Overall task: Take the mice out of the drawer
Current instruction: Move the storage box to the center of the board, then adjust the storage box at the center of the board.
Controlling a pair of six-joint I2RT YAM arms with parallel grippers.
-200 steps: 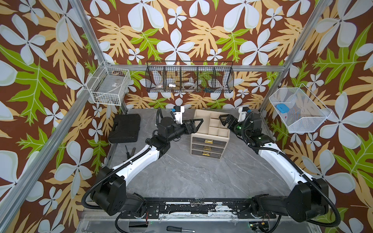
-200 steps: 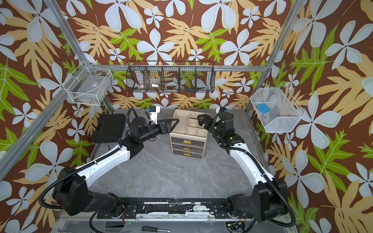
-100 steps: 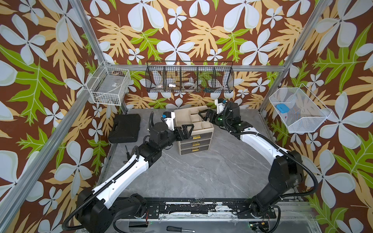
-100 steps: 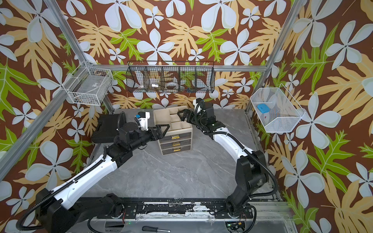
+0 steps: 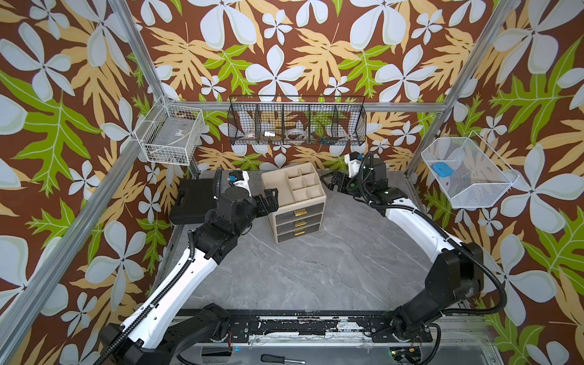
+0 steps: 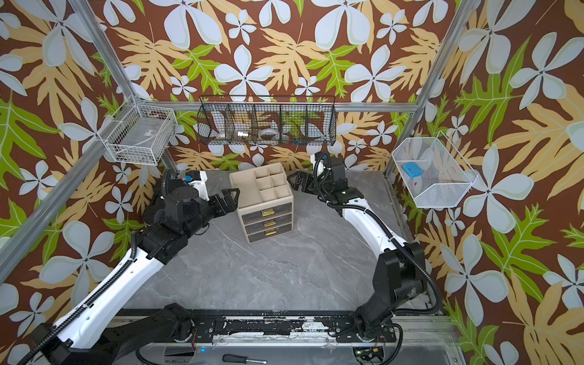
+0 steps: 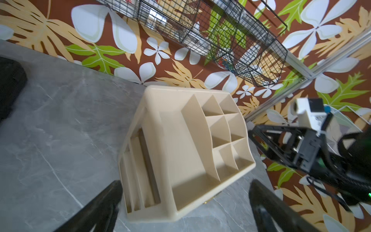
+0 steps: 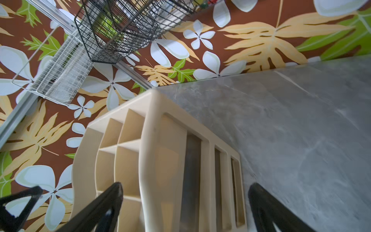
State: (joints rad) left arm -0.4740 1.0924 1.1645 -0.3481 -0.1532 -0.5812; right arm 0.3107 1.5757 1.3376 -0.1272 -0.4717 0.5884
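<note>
Here left pincer [image 5: 273, 199] and right pincer [image 5: 327, 182], both agape, flank the drawer unit [image 5: 298, 218].

The case [image 5: 192, 202] lies left of the drawer unit [image 5: 295, 202].

A grey marbled counter [image 5: 316, 271] carries a beige three-drawer unit [image 5: 298, 202], standing upright toward twelve o'clock with all drawers shut. A black plastic case [image 5: 191, 202] lies flat at ten o'clock, by the counter's edge.

you've got one beige drawer unit [image 5: 276, 186], three drawers [image 5: 298, 223] in it, one black case [image 5: 189, 202], three wire baskets [image 5: 297, 124], one screwdriver [image 5: 279, 359]
</note>
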